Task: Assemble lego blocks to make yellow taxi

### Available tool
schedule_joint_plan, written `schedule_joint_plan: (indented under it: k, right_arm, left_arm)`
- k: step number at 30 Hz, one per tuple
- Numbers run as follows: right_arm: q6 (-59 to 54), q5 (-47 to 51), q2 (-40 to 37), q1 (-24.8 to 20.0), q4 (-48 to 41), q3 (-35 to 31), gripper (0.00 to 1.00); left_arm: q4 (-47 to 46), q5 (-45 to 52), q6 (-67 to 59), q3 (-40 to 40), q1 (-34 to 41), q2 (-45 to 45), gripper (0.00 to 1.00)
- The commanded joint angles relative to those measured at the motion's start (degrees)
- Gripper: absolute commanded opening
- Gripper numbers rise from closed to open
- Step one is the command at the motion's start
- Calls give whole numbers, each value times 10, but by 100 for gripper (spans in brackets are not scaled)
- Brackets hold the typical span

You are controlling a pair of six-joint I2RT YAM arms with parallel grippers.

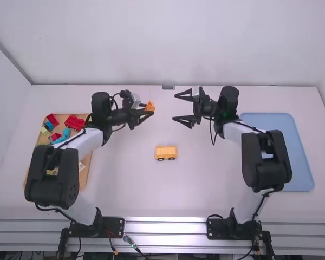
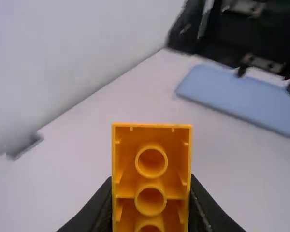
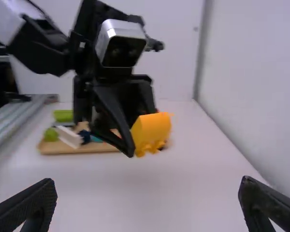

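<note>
Left gripper (image 1: 149, 108) pinches yellow block (image 1: 150, 106)

High view: the block sits between the left jaws; the right gripper's (image 1: 175, 106) jaws gape, empty. A wheeled yellow piece (image 1: 166, 153) rests nearer on the worktop (image 1: 130, 184). Left wrist view: jaws flank the block's hollow, tubed underside. Right wrist view: the block is beyond the spread jaws.

Two arms (image 1: 84, 143), two orange blocks (image 1: 166, 151), one blue tray (image 1: 300, 157), one tan tray (image 1: 85, 162).
</note>
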State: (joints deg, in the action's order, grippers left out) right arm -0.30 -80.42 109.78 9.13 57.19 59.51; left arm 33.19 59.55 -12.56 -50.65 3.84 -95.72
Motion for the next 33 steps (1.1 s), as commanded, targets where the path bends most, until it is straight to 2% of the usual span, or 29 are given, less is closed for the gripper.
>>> schedule_joint_plan:
  k: [1, 5, 8, 10, 12, 22, 25, 27, 30, 32, 33]
  right_arm:
    - [92, -63, 12, 21, 19, -3, 100]
    - [95, -68, 12, 50, 19, 3, 88]
    - [95, -84, 12, 60, 15, 9, 81]
    - [110, -89, 12, 67, 15, 15, 72]
    - [110, -87, 12, 71, 15, 17, 70]
    - [108, -87, 12, 72, 15, 16, 61]
    - [104, -86, 12, 76, 15, 16, 53]
    - [103, -83, 12, 75, 16, 16, 44]
    - [104, -82, 12, 75, 16, 16, 38]
    - [104, -78, 12, 74, 16, 16, 32]
    - [104, -79, 12, 74, 16, 16, 28]
  left_arm:
    - [37, 75, 37, 21, 22, 7, 2]
    - [126, 71, 57, 52, 48, 7, 2]
    - [149, 71, 57, 62, 47, 7, 2]
    - [172, 91, 57, 71, 49, 7, 2]
    - [184, 108, 57, 74, 46, 7, 2]
    - [196, 114, 70, 75, 47, 7, 2]
    - [198, 114, 68, 75, 48, 7, 2]
    - [198, 114, 68, 76, 47, 7, 2]
    - [198, 114, 68, 76, 48, 7, 3]
    - [196, 114, 68, 75, 48, 7, 9]
    - [196, 114, 68, 76, 48, 7, 24]
